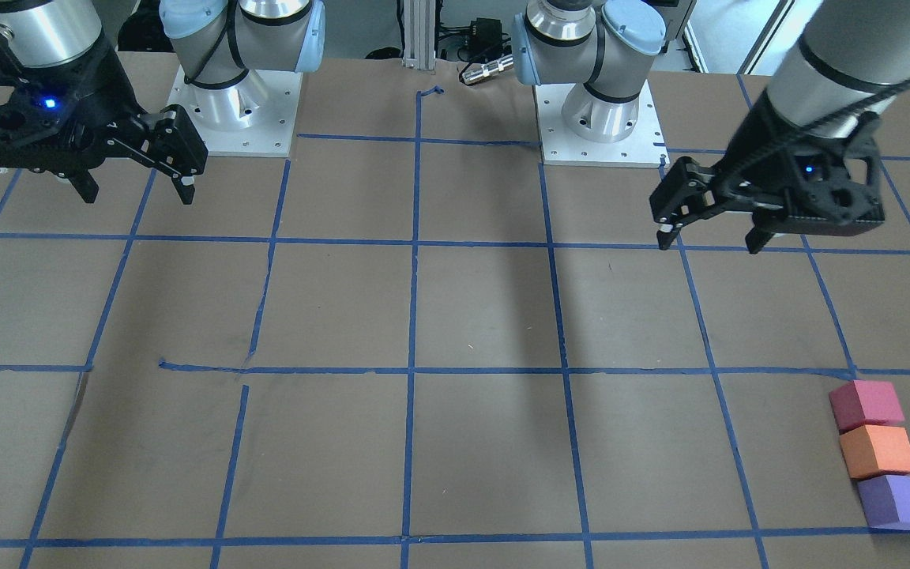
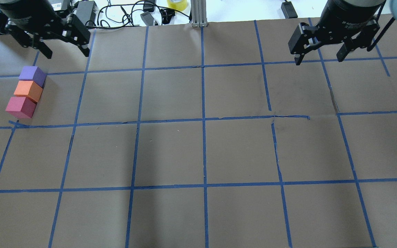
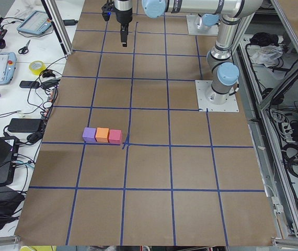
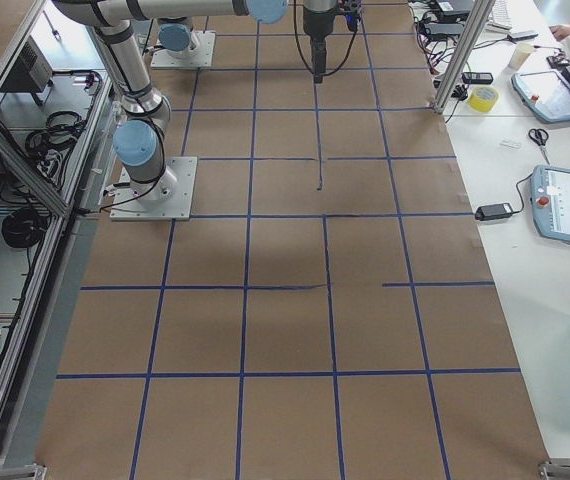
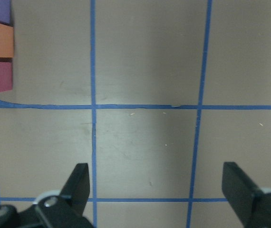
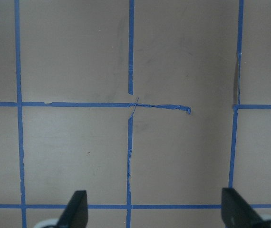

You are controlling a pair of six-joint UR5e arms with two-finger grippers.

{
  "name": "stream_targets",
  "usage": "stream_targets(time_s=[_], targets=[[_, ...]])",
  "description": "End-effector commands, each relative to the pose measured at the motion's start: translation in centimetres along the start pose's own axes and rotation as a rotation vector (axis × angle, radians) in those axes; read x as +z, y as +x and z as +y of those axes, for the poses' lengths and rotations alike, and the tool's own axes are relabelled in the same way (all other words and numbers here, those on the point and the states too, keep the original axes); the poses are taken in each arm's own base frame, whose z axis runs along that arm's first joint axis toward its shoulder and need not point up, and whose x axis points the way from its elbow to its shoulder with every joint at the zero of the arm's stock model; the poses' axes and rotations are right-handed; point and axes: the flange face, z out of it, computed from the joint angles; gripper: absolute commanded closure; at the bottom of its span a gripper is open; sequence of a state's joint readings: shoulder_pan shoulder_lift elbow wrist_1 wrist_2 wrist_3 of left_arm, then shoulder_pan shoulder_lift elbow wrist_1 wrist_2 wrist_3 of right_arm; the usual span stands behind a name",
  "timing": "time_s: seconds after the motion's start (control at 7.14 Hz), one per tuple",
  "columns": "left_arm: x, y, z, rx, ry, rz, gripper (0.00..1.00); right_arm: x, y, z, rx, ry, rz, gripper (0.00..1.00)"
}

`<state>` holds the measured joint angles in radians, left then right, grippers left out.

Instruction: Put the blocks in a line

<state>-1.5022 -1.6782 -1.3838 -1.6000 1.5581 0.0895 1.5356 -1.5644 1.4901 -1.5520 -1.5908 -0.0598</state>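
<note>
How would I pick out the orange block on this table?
On the brown gridded table, look toward the robot's left end for a short row of three. The orange block is the middle one, between the purple block and the red-pink block.

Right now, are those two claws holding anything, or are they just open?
Left gripper: open, holding nothing.
Right gripper: open, holding nothing.

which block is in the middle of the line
The orange block, with the purple block on one side and the red-pink block on the other.
</note>
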Motion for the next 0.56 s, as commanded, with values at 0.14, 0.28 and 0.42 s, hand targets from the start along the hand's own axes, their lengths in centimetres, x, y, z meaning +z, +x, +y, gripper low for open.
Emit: stream_targets(time_s=[0.14,0.28,0.42], targets=[[-0.23,3.59,1.32,-0.007,0.026,0.001,0.00,-0.05,0.01,0.00,0.000,0.001,0.000,0.00],[-0.38,3.58,1.51,-0.007,0.026,-0.001,0.00,-0.05,0.01,0.00,0.000,0.001,0.000,0.00],[-0.32,3.50,1.62,-0.013,0.024,0.007,0.00,-0.05,0.01,0.00,0.000,0.001,0.000,0.00]])
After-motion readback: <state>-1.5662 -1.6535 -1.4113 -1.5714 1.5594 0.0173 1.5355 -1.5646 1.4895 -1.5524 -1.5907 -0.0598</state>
